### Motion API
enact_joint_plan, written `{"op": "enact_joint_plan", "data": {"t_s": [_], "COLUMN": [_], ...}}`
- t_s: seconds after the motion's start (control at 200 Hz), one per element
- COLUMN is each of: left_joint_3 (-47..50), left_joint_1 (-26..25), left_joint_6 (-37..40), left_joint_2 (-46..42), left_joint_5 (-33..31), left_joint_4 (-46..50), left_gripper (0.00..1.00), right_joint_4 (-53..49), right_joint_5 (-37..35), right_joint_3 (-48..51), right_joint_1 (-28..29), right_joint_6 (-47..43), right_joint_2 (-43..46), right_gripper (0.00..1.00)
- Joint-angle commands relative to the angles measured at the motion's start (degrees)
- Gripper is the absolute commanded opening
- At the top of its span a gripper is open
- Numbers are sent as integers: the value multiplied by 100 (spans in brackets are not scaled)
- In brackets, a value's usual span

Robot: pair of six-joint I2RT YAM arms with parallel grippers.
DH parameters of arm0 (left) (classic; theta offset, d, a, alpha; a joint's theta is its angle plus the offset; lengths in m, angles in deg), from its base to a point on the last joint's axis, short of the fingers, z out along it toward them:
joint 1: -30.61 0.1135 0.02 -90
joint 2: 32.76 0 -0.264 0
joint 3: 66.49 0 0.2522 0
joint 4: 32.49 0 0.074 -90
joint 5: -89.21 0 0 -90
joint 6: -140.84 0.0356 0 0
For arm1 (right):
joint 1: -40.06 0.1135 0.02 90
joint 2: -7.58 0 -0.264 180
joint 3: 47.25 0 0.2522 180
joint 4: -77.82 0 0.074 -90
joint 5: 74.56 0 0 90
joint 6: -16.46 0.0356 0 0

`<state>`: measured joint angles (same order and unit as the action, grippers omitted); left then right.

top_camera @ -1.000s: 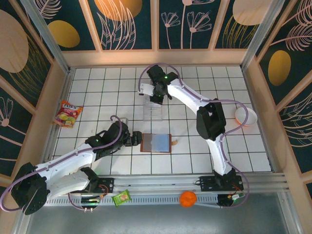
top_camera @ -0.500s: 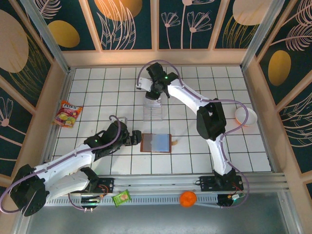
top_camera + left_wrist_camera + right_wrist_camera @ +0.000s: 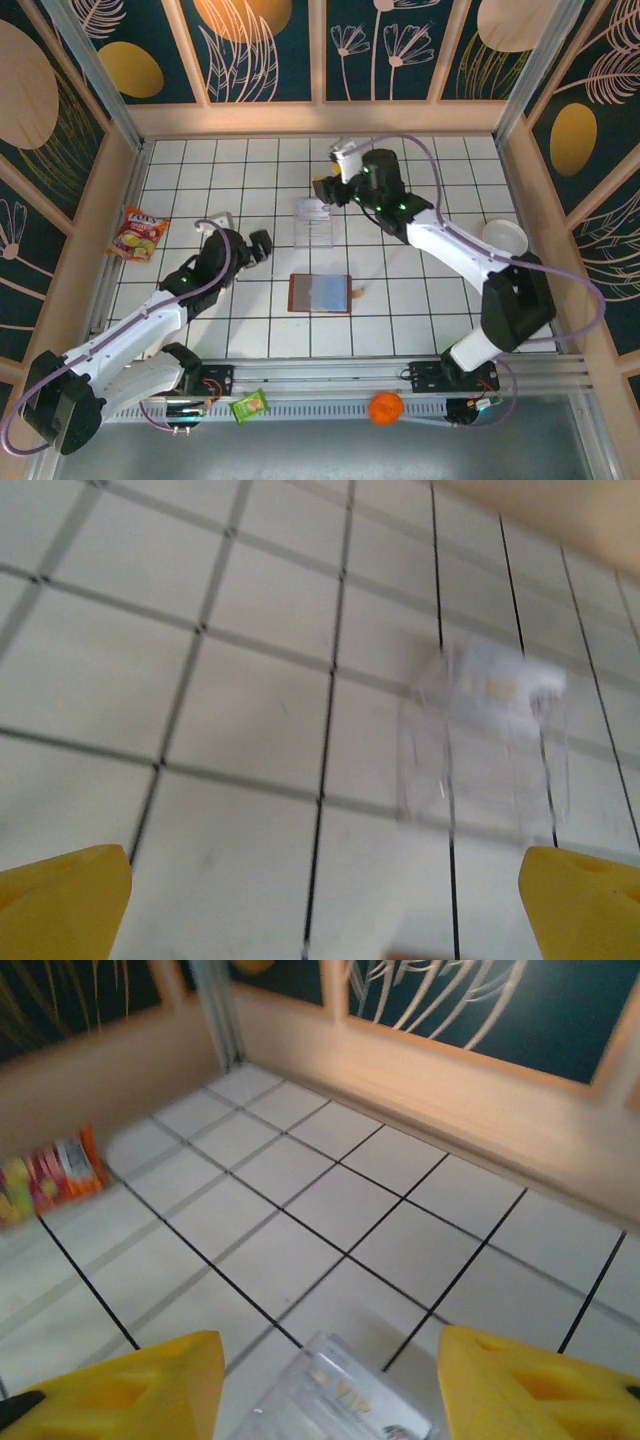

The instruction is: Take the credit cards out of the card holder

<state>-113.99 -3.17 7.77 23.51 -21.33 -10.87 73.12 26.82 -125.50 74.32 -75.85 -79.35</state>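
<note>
Card dropped in the tray, wallet lying open, both arms empty.

On the tiled table [image 3: 190,170] the right gripper [image 3: 326,190] hangs over the far end of the clear tray [image 3: 316,230]. Its yellow fingers are spread, with nothing between them. The left gripper [image 3: 258,244] is near the tray's left side, its jaws wide apart and empty. The card holder [image 3: 320,294] lies spread flat nearer the arm bases, apart from both grippers, pale lining up. One credit card [image 3: 345,1407], marked VIP, rests in the tray under the right fingers, so at least that card looks to be out. From above, cards can't be told from lining, so I can't tell if any cards remain in the holder. The left wrist view is blurred, and the right wrist view cuts the card off at its lower edge.
</note>
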Motion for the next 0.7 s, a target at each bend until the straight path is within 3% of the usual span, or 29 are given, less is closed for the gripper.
{"op": "enact_joint_plan", "data": {"t_s": [0.0,0.12,0.265,0.27,0.285,0.305,0.485,0.611,0.696], "left_joint_3": [-163,-398,-902,-913,-929,-945,-353,-86,88], "left_joint_1": [312,547,718,721,731,753,1370,1992,2249], "left_joint_6": [245,730,1726,1777,1936,2125,3621,3896,4136], "left_joint_2": [123,665,1455,1482,1539,1615,1860,2291,2626], "left_joint_5": [-800,-1467,-2252,-2266,-2313,-2388,-2029,-1696,-1490], "left_joint_4": [-935,-1312,-1417,-1440,-1531,-1661,-3463,-4014,-4479], "left_gripper": [99,99,99,99,99,99,99,99,99], "right_joint_4": [1004,1001,562,553,531,502,757,1201,799], "right_joint_5": [-216,-907,-1395,-1416,-1498,-1573,-2052,-2405,-2634], "right_joint_3": [832,1466,1656,1662,1680,1715,2157,2575,2435], "right_joint_1": [-114,-145,-187,-189,-187,-196,-258,-262,-514], "right_joint_6": [1640,2026,2072,2078,2127,2181,2448,2416,2320], "right_joint_2": [480,1021,1355,1368,1398,1446,2013,2433,2455], "right_gripper": [59,61,72,74,94,99,99,99,99]}}
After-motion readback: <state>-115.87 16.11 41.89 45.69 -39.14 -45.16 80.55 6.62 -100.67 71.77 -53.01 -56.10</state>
